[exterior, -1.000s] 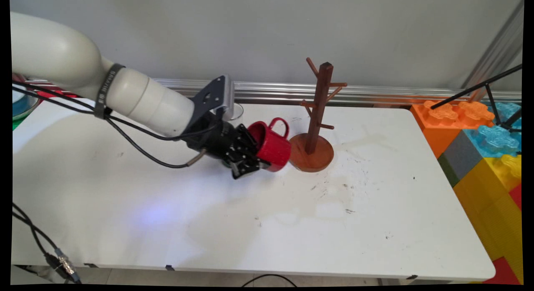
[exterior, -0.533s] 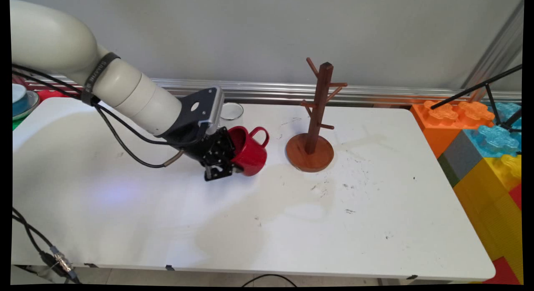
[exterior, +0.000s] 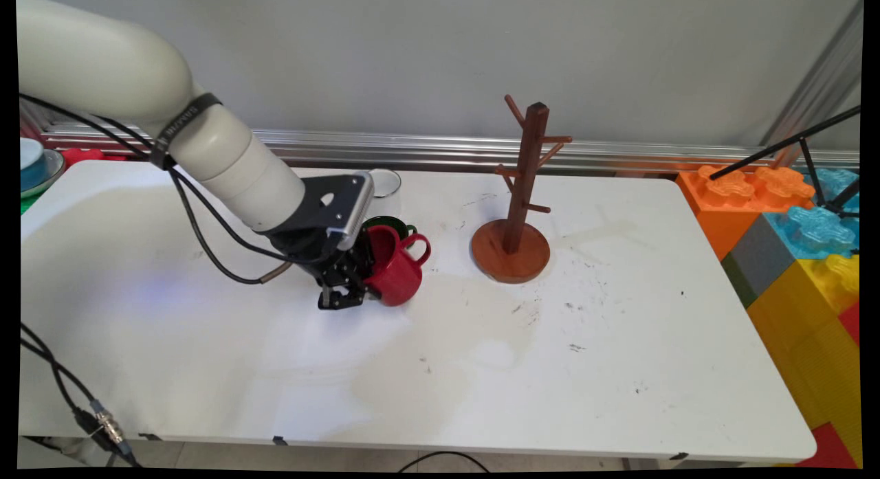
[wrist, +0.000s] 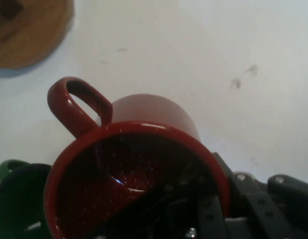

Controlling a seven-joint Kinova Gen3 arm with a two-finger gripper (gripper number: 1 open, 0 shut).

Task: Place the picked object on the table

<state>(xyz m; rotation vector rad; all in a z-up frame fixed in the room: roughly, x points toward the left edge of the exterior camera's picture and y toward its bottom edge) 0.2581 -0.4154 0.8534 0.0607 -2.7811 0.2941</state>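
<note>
My gripper is shut on the rim of a red mug, one finger inside it and one outside. The mug is tilted, its handle pointing up and right, and it hangs low over the white table. In the hand view the red mug fills the lower middle, mouth toward the camera, handle at upper left. A dark green mug stands just behind the red one, seen also as a green mug at the hand view's lower left. The wooden mug tree stands to the right, empty.
A clear glass stands at the table's back edge behind the gripper. Large coloured blocks are stacked beyond the table's right end. A blue bowl sits at the far left. The mug tree's round base shows in the hand view's upper left.
The gripper has carried the red mug left and down, away from the mug tree's base, and tipped it more upright. The green mug behind it has come into sight.
</note>
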